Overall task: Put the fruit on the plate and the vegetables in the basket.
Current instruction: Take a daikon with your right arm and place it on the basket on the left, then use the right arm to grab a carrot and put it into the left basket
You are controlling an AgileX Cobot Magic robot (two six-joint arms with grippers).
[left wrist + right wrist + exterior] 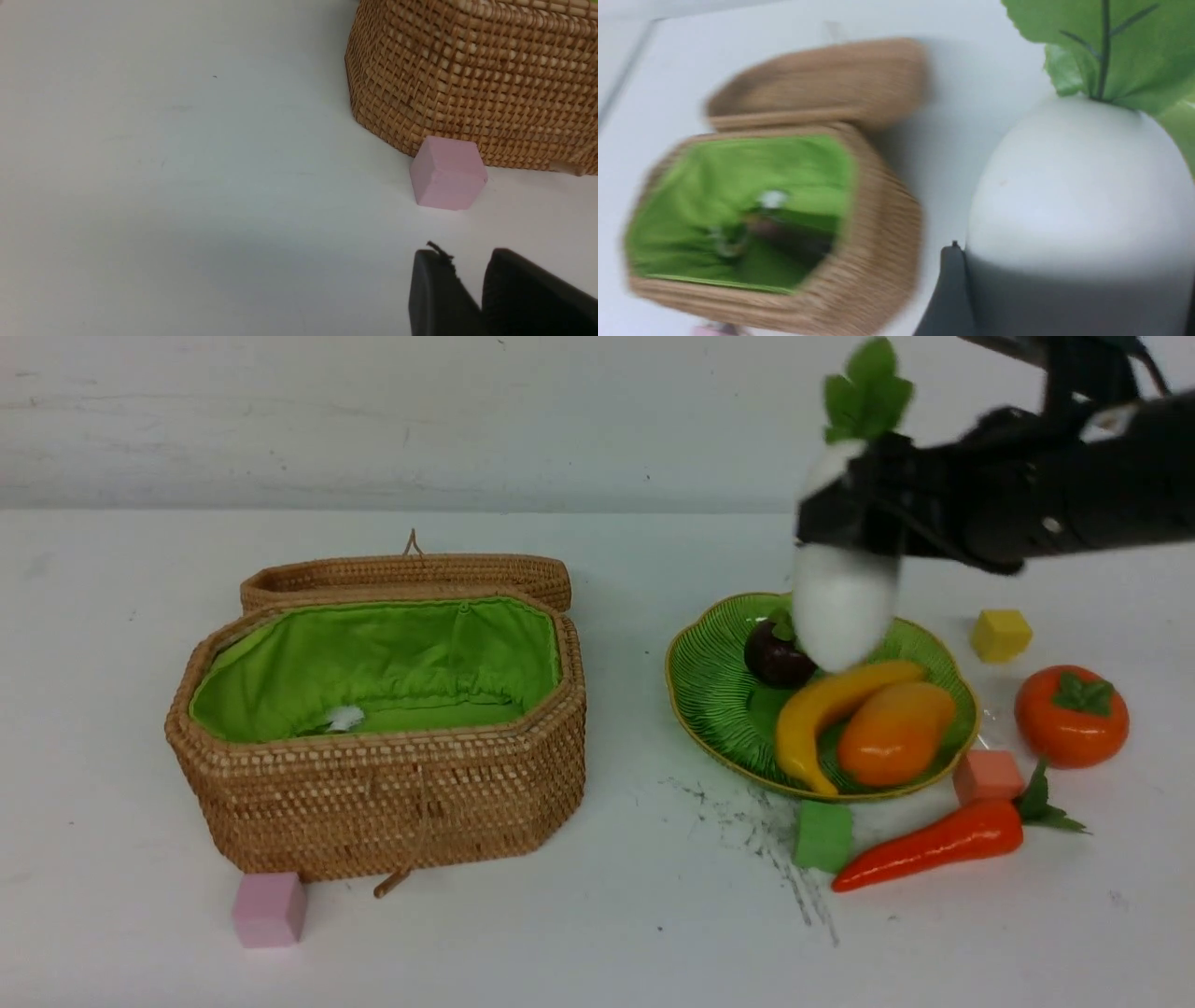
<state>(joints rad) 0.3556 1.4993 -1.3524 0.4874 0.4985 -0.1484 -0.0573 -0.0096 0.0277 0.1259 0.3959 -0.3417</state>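
Plate point(700, 695) below right gripper's point(845, 513) fingers holds mangosteen point(770, 661), banana point(822, 709), mango point(892, 733). Basket point(392, 803) open, contents unclear. Fingers wide, clamping radish point(840, 607) upright, leafy end above them. Left gripper point(465, 261) barely parted, empty.

No readable text, no labels, brands or numbers, nothing legible on any surface shown
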